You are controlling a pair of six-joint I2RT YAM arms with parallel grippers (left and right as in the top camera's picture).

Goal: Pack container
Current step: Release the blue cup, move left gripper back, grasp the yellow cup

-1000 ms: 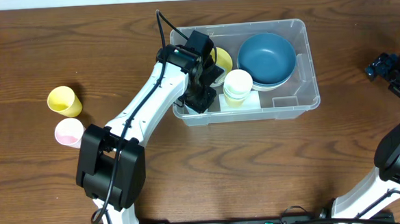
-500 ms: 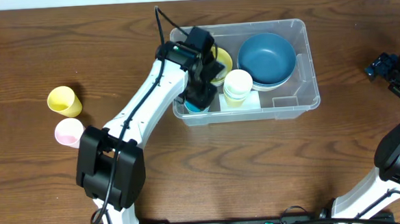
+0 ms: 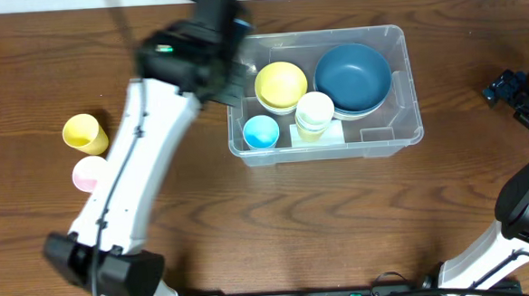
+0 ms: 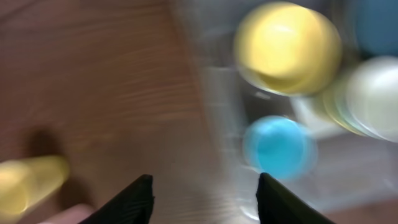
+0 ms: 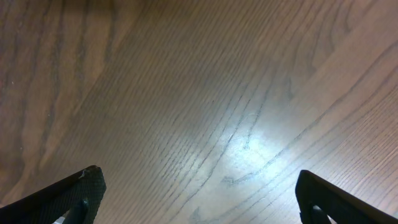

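Observation:
The container (image 3: pixel 410 86), a clear bin, holds a yellow bowl (image 3: pixel 281 84), a blue bowl (image 3: pixel 352 74), a cream cup stack (image 3: pixel 314 114) and a small blue cup (image 3: pixel 261 132) in its front left corner. My left gripper (image 3: pixel 223 78) is blurred with motion, raised by the bin's left wall. In the left wrist view it (image 4: pixel 205 180) is open and empty over wood, with the blue cup (image 4: pixel 278 146) and the yellow bowl (image 4: pixel 286 38) off to the right. My right gripper (image 5: pixel 199 183) stands open over bare table, far right (image 3: pixel 520 89).
A yellow cup (image 3: pixel 84 133) stands upright left of the bin, and a pink cup (image 3: pixel 90 173) sits just in front of it. Both show at the left wrist view's lower left: the yellow cup (image 4: pixel 28 183) and the pink cup (image 4: pixel 68 214).
My left gripper let go of the small blue cup in the bin's front left corner, opened, then rose and swung left out of the bin. The right arm stayed still.

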